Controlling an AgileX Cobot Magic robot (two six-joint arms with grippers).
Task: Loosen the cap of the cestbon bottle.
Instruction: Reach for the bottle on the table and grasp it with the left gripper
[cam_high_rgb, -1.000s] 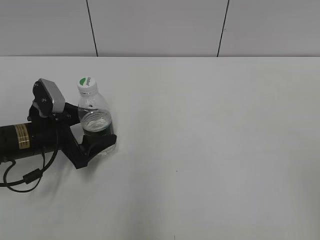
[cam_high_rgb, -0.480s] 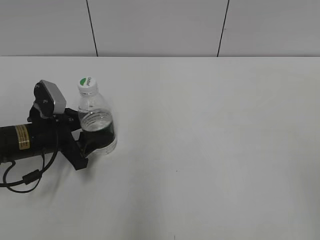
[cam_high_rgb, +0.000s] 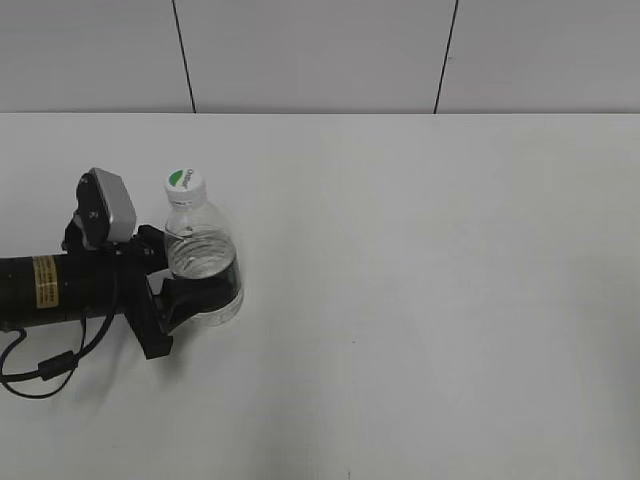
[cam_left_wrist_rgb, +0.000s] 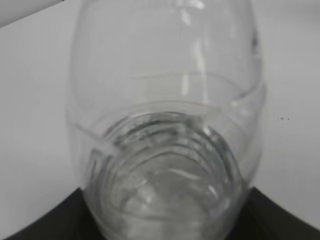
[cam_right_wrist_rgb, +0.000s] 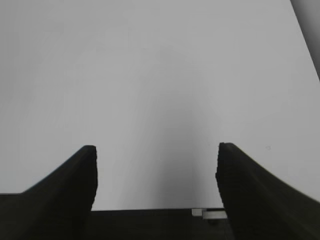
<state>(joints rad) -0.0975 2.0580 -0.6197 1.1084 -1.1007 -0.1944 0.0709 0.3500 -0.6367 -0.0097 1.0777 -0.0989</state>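
Bottle cap first: the cap (cam_high_rgb: 185, 181) is white with a green mark, and it sits on top of the bottle (cam_high_rgb: 203, 262). It looks screwed on, and nothing is touching it. So I think the loosening has not begun.

On the left side of the table (cam_high_rgb: 420, 300), the left gripper (cam_high_rgb: 190, 290) comes in from the side. Its black fingers (cam_high_rgb: 165, 296) hug the lower part of the bottle. The bottle stands up, maybe leaning a tiny bit, and there is water inside. The left wrist view is very close. It shows the clear bottle (cam_left_wrist_rgb: 167, 130) filling almost the whole picture, with dark finger parts at the two bottom corners. So the left gripper is squeezed on the bottle and holds it in place.

Moving right, the middle and right of the table show nothing but white top. The right arm is not seen in the outside view at all.

The right wrist view shows the right gripper (cam_right_wrist_rgb: 156, 175) with its two black fingers (cam_right_wrist_rgb: 70, 185) wide apart. Only the bare table is between them.

What is done, I think: the bottle is held. What is left: the right gripper must come over, close on the cap, and turn it.
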